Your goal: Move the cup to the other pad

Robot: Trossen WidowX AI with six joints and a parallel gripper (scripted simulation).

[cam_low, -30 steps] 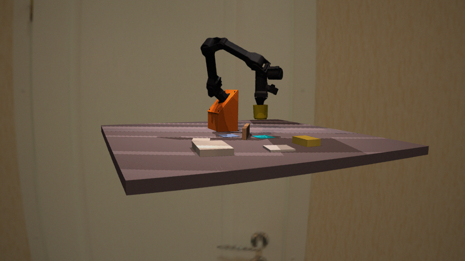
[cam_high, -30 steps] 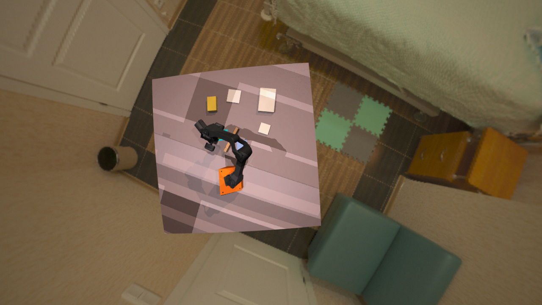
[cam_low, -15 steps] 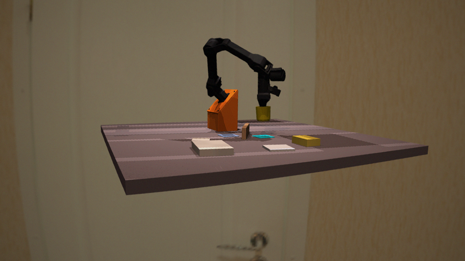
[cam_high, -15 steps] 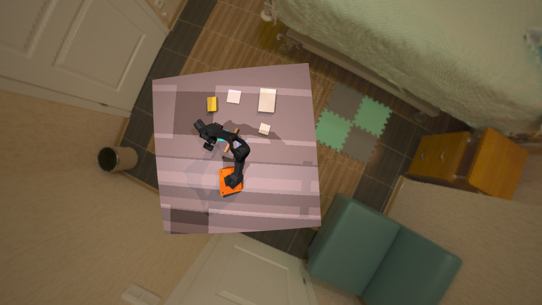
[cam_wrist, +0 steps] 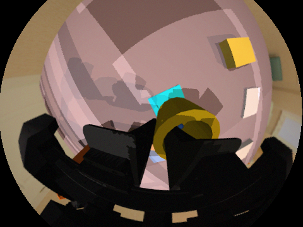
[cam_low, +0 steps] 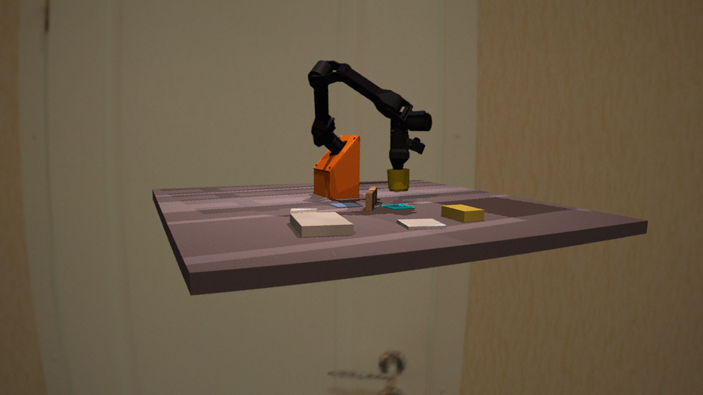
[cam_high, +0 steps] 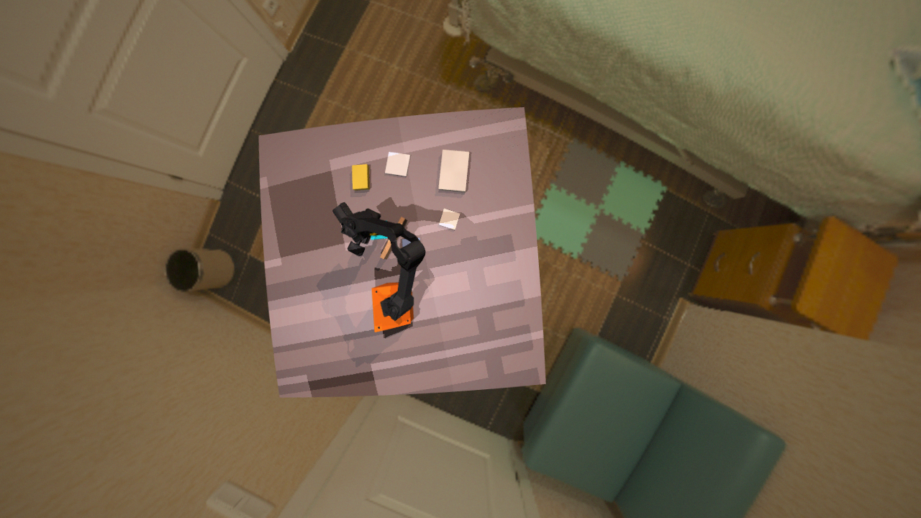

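Observation:
My gripper (cam_low: 398, 168) (cam_wrist: 160, 122) is shut on the wall of the dark yellow cup (cam_low: 398, 179) (cam_wrist: 173, 107) and holds it above the table, near upright with a slight tilt in the exterior view. A blue marble (cam_wrist: 180, 126) shows inside the cup; a finger hides part of the inside. The cyan pad (cam_high: 378, 237) (cam_low: 398, 206) (cam_wrist: 167, 95) lies below the cup, partly hidden by it in the wrist view. The blue pad (cam_high: 405, 243) (cam_low: 345, 204) (cam_wrist: 156, 158) lies on the other side of the wooden barrier. The arm hides the cup in the top view.
The upright wooden barrier (cam_high: 386, 249) (cam_low: 370, 199) stands between the pads. A yellow block (cam_high: 360, 176) (cam_low: 462, 213) (cam_wrist: 243, 52), a white tile (cam_high: 397, 164) (cam_low: 420, 223) (cam_wrist: 251, 102), a large cream block (cam_high: 454, 170) (cam_low: 321, 223) and a small cream tile (cam_high: 449, 219) lie farther out from the orange base (cam_low: 344, 175).

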